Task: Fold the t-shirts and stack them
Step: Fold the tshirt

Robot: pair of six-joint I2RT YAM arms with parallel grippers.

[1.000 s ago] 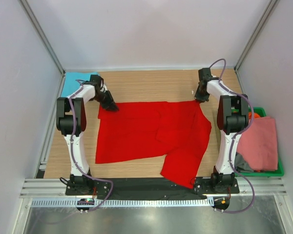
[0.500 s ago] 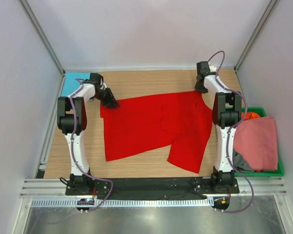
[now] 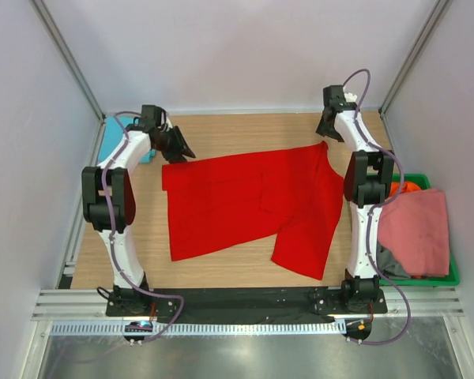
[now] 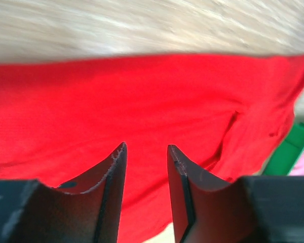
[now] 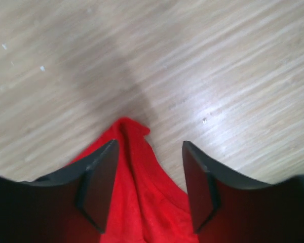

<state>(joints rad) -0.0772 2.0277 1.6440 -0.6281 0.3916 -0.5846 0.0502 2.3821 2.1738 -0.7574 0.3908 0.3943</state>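
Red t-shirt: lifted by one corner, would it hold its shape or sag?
Probably floppy: the red t-shirt lies flat on the table with soft creases, so a lifted corner would likely sag. Likely light, being thin cloth. Pushed, it would probably bunch rather than slide whole, judging by its puckered corner in the right wrist view.

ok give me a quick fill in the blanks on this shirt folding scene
1. The t-shirt spread on the table is ___.
2. The green crate sits by the ___ arm.
3. The turquoise t-shirt lies at the table's far ___ corner.
4. The left gripper and right gripper both have their jaws ___.
Missing words: red; right; left; open.
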